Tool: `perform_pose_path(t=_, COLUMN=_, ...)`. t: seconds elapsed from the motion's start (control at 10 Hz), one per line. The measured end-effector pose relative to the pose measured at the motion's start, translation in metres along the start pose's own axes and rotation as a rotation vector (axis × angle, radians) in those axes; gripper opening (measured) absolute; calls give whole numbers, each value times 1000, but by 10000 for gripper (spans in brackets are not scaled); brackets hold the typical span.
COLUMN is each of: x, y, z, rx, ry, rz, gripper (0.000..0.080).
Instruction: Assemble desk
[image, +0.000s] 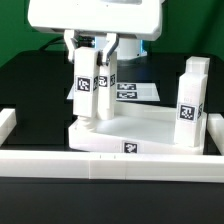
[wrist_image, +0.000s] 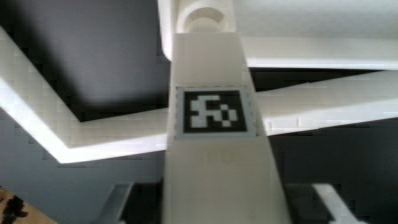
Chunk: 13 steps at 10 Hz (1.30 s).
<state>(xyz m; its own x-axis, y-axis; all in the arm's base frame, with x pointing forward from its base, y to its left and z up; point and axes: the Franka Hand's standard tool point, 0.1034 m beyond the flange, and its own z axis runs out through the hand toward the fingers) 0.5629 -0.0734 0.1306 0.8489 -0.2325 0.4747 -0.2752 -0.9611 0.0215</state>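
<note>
Black tabletop carries the desk top with two legs upright, while the gripper pinches a third leg over a corner, more left.

Black table: desk top, border rail, apparently marker board.

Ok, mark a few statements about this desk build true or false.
1. The end effector grips a white leg held upright. True.
2. The gripped leg carries no tag. False: a black-and-white tag sits on its face.
3. Another leg stands upright at the desk top's end on the exterior view's right. True.
4. The table is white. False: it is black.
</note>
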Motion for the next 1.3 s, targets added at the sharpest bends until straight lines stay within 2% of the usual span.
perform_pose_path(t=0.6, x=-2, y=-4, z=2, rx=-1, ry=10, rz=-11, gripper=290)
perform_pose_path(t=0.9, x=-1, y=2, z=3, rx=-6, ry=10, rz=-8, gripper=290)
perform_pose_path(t=1.3, x=-8, y=0, z=12, rx=-14, ry=-2, rz=-21, gripper=290)
